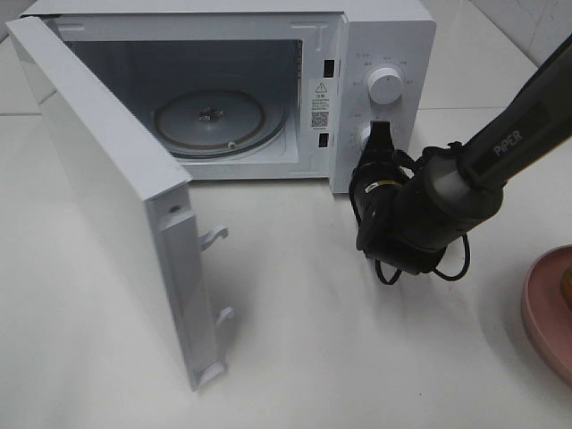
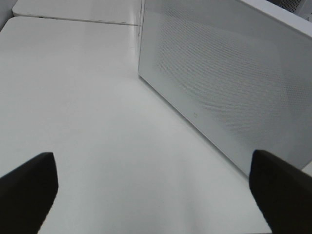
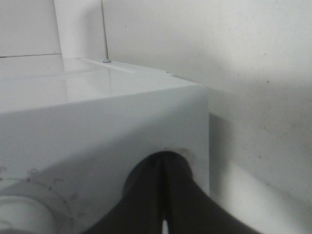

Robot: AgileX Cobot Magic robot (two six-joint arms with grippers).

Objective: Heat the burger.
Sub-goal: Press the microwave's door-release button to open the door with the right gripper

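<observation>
On the white table stands a white box-shaped microwave oven toward the far edge, with its flat white door swung wide open and the round glass turntable bare inside. The right gripper has its two black fingers pressed together with nothing between them, and the tips are at the lower knob of the control panel, just under the round white upper dial; I cannot tell if they really touch it. The left gripper is spread wide and holds nothing; it hangs over bare table beside a white dotted panel, which I think is the outer side of the door. The burger is not in the oven: it shows only as a thin golden-brown sliver on the round pink plate, which is near the right edge of the table and well apart from the oven. So little of it is visible that the following is only my judgement. A burger is light and soft, built of loose layers, so a hard squeeze would crush the bun and a tilt would let the layers slide. The glossy bun may also be slippery. I would hold it gently from two opposite sides, low enough that the fingers catch the lower bun and patty and not only the top, and keep it level on the way to the turntable
</observation>
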